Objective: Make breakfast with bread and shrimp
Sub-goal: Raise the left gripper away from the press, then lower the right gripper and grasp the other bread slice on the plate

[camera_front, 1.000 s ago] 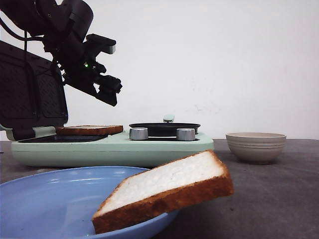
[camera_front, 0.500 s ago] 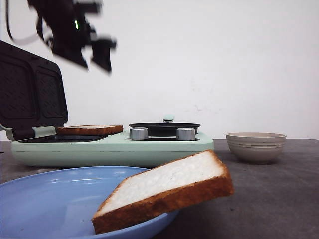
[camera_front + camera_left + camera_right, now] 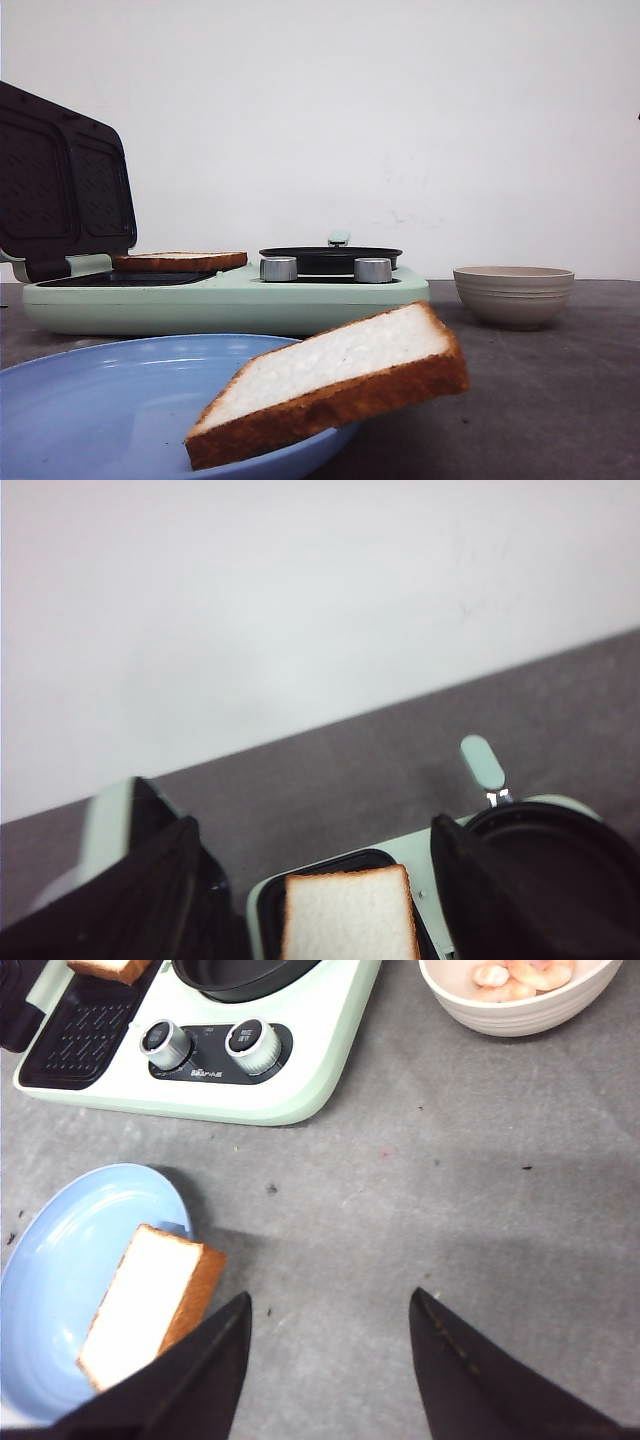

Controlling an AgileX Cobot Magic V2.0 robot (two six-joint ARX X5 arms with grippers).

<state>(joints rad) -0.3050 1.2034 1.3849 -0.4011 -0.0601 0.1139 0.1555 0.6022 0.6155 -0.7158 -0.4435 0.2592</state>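
Front view. One slice of bread point(image 3: 330, 385), white crumb with a brown crust, lies tilted on the rim of a blue plate point(image 3: 90, 400), its far corner overhanging the grey bench point(image 3: 540, 400). A second slice point(image 3: 180, 261) lies flat on the dark grill plate of a mint-green breakfast maker point(image 3: 225, 300), whose lid point(image 3: 60, 185) stands open at the left. A black pan point(image 3: 330, 257) sits on the appliance behind two silver knobs point(image 3: 278, 268). A beige ribbed bowl point(image 3: 513, 294) stands well apart to the right; its contents are hidden by its wall. Neither arm appears in this view.

Left wrist view. The left end effector point(image 3: 315, 900) shows two dark fingers point(image 3: 140, 900) spread wide, holding nothing. Between them, below, lies the slice on the grill plate point(image 3: 350, 915), its lower edge cut off by the frame. The pan point(image 3: 560, 860) and its pale green handle point(image 3: 483, 762) are partly visible; the picture is soft.

Right wrist view. The right end effector point(image 3: 330, 1360) is likewise spread, empty, above bare bench. The slice on the plate point(image 3: 150, 1300) leans over the plate's edge. The shrimp point(image 3: 520, 974), pale orange-pink pieces, lie in the bowl point(image 3: 510, 1010), which is cut off at the frame edge; their count cannot be told. Only a corner of the grill slice point(image 3: 110, 968) shows.
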